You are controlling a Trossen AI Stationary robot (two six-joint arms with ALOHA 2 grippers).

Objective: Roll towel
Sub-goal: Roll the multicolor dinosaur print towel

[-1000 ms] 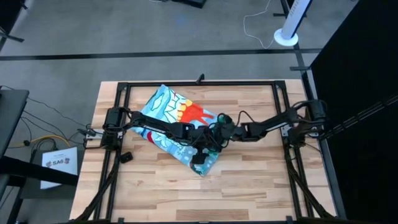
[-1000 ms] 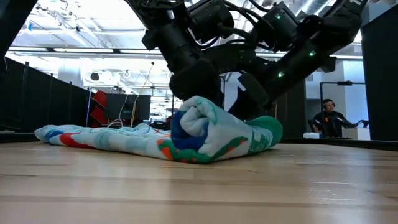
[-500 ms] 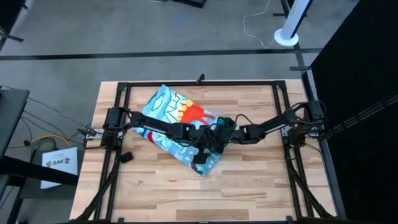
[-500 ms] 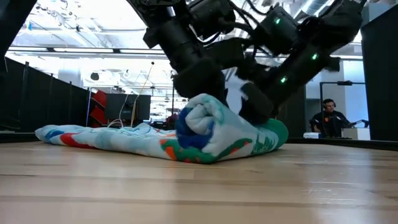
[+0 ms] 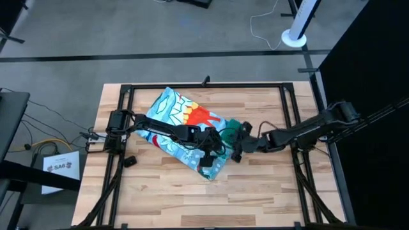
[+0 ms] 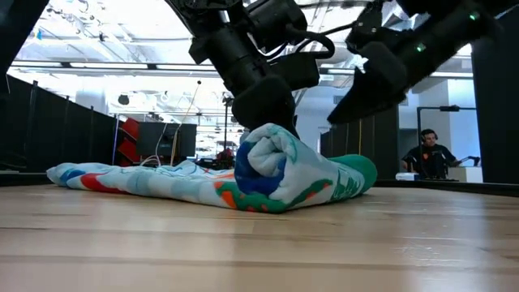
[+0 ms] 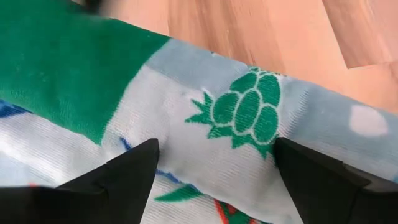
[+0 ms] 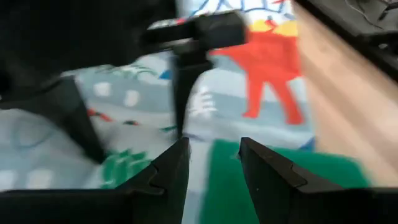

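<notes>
The left gripper (image 5: 206,158) is pressed down onto the rolled end of the towel (image 5: 182,121), its two dark fingers (image 7: 118,177) spread wide with the pale, leaf-printed cloth bulging up between them; nothing is pinched. The right gripper (image 5: 238,152) hangs just beside the roll on its green-edged side, lifted clear of the cloth in the low view, its fingers (image 8: 165,177) parted by a narrow gap and holding nothing.

The towel lies slantwise across the middle of the wooden table (image 5: 268,198). Its near end is wound into a thick roll (image 6: 268,166) showing a blue and white spiral, with a band of solid green along the side toward the right arm. The unrolled part stretches flat away from the roll toward the table's far left, with a large red and orange motif (image 5: 199,115) facing up on light blue.

The left arm (image 5: 160,131) reaches low across the flat part of the towel from its mount at the table's left edge. The right arm (image 5: 300,133) comes in from the right edge. A black metal frame (image 5: 204,85) borders the tabletop. In the room behind the table, a person (image 6: 428,158) wearing headphones sits at the right of the low view.
</notes>
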